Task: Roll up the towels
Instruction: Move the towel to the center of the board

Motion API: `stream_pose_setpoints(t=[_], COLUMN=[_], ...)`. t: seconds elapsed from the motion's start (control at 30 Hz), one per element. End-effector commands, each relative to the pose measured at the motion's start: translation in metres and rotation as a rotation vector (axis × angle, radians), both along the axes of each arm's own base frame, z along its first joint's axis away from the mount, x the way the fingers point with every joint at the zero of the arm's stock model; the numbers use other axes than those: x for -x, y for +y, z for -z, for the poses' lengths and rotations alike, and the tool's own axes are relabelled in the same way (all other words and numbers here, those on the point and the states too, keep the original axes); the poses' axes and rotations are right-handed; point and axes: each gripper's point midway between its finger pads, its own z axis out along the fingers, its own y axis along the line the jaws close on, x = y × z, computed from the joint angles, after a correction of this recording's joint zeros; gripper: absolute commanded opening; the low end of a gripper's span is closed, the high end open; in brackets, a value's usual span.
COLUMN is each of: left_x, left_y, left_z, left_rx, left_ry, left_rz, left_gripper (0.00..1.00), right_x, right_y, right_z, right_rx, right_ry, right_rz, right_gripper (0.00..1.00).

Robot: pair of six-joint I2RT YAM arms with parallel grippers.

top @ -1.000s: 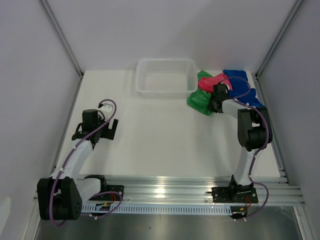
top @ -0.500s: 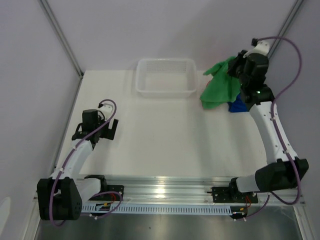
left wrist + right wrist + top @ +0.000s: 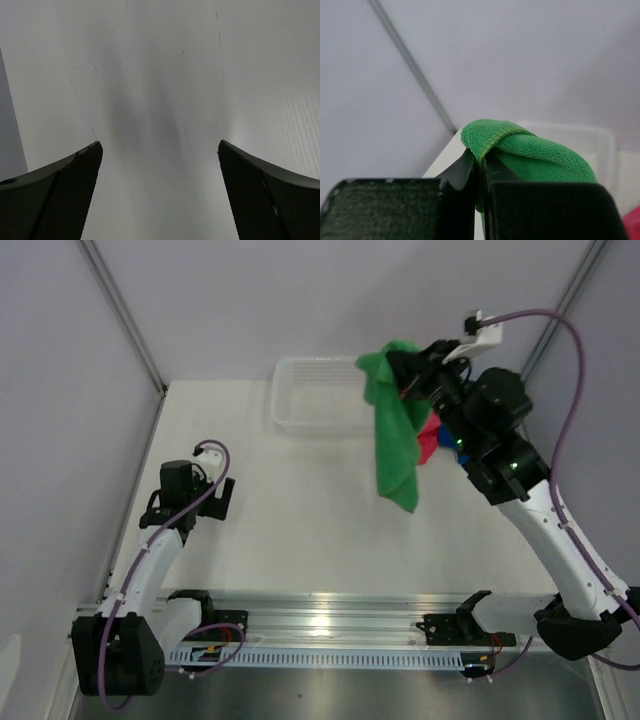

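The green towel (image 3: 395,435) hangs high in the air over the table's back middle. My right gripper (image 3: 397,362) is shut on its top corner, and in the right wrist view the green towel (image 3: 535,152) bulges over the closed fingers (image 3: 465,167). A bit of the pink-red towel (image 3: 429,435) and a sliver of the blue towel (image 3: 444,454) show behind the raised right arm at the back right. My left gripper (image 3: 224,497) is low over the left of the table. It stands open in the left wrist view, fingertips (image 3: 90,155) wide apart over bare white table.
A white slotted plastic basket (image 3: 300,412) stands at the back centre, partly behind the hanging green towel. Grey walls with metal corner posts close in left, right and back. An aluminium rail (image 3: 330,615) with the arm bases runs along the near edge.
The right arm has risen from the towel pile and swung left, lifting the green towel off the table so it now hangs free. The left arm has only just begun to move.
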Motion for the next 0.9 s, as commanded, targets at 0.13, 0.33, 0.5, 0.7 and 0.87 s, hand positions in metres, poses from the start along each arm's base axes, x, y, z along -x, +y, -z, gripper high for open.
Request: stream_pose_setpoints(t=[0.13, 0.33, 0.5, 0.7, 0.87], left_x=[-0.005, -0.006, 0.0, 0.024, 0.045], left_y=[-0.005, -0.002, -0.014, -0.066, -0.111], left_z=[-0.044, -0.039, -0.033, -0.018, 0.005], left_rx=[-0.011, -0.027, 0.005, 0.06, -0.036], left_ry=[-0.121, -0.08, 0.011, 0.084, 0.125], left_rz=[0.046, 0.046, 0.116, 0.386, 0.617], left_gripper=[1.0, 1.0, 1.0, 1.0, 0.99], right_x=[0.042, 0.072, 0.055, 0.008, -0.007], right_y=[0.097, 0.194, 0.205, 0.128, 0.104], right_z=[0.14, 0.275, 0.316, 0.341, 0.38], right_rx=[-0.09, -0.035, 0.229, 0.297, 0.358], right_ry=[0.297, 0.58, 0.642, 0.668, 0.753], right_rz=[-0.209, -0.394, -0.351, -0.213, -0.265], right_gripper=[0.0, 0.38, 0.59, 0.58, 0.47])
